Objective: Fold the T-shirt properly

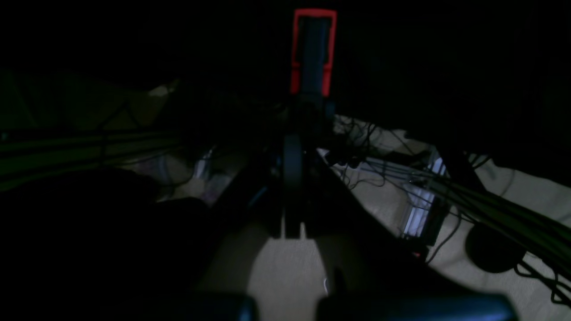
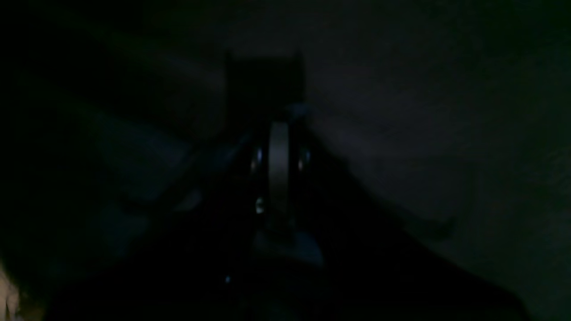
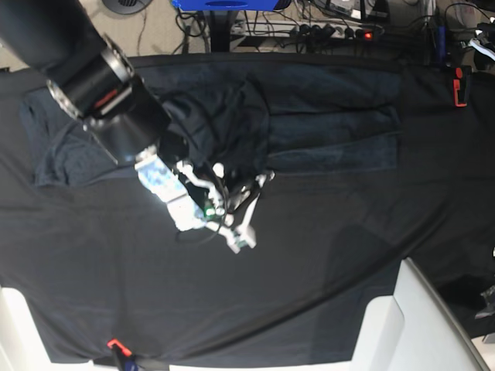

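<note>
your right gripper (image 3: 246, 207) sits at the near edge of the t-shirt (image 3: 232, 116), its jaws drawn together; whether they pinch any cloth you cannot tell, since the right wrist view is nearly black. the right arm (image 3: 85, 66) reaches in over the shirt's sleeve end, covering part of it. your left gripper (image 1: 313, 49), with its dark fingers pressed together and nothing between them, hangs away from the shirt, past the table's edge, over a pale floor (image 1: 285, 281) strewn with cables (image 1: 490, 200).

the t-shirt lies toward the far side of the black table cloth (image 3: 271, 294), its long axis running side to side across the table. a rumpled, bunched fold rises in the shirt just beyond the right gripper. beyond the shirt, off the table, stand a blue bin (image 3: 224, 4) and a power strip (image 3: 332, 31). a red clip (image 3: 459, 85) sits beside the shirt's far end, and white panels (image 3: 418, 325) stand at the cloth's near corners.
</note>
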Tool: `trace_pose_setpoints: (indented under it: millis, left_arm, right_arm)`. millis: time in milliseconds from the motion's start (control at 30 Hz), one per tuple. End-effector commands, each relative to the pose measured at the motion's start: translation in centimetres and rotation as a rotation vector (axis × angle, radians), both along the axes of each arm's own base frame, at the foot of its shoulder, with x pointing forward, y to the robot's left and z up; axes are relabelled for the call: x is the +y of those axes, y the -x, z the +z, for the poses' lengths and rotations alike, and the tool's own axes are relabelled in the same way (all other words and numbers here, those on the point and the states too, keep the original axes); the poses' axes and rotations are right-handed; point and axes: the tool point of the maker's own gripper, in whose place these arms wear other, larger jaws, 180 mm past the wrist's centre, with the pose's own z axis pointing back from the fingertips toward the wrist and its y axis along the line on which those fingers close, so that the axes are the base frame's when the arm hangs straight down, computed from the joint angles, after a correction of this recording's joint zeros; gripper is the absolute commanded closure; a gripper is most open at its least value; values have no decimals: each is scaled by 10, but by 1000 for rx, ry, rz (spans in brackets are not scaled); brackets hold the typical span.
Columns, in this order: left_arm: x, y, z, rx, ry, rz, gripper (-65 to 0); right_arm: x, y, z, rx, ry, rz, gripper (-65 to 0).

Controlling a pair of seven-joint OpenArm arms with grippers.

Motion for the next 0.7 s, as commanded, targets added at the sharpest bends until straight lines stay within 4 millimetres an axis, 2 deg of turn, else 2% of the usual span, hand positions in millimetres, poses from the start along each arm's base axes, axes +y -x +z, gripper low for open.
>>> trace_pose_setpoints:
  millis: [0, 67, 267, 333, 500, 600, 667]
  left_arm:
    - [8, -6, 12, -21, -29, -15, 0]
    - [8, -7, 12, -22, -30, -17, 0]
    - [8, -16, 12, -38, -29, -18, 0]
    - [3, -26, 11, -52, -21, -32, 0]
    - [-11, -36, 3, -39, 3, -80, 0]
    - [-15, -40, 3, -48, 4, -87, 0]
    - [-15, -40, 3, -48, 4, -87, 0]
  right_arm:
    - [21, -14, 28, -58, -61, 26, 0]
    - [28, -1, 39, -49, -78, 61, 0]
    - [66, 35, 87, -83, -131, 222, 0]
    - [80, 48, 99, -109, -134, 299, 0]
    - [115, 84, 111, -148, -135, 473, 0]
    - [129, 105, 109, -163, -114, 574, 0]
    - [137, 113, 110, -179, -102, 624, 0]
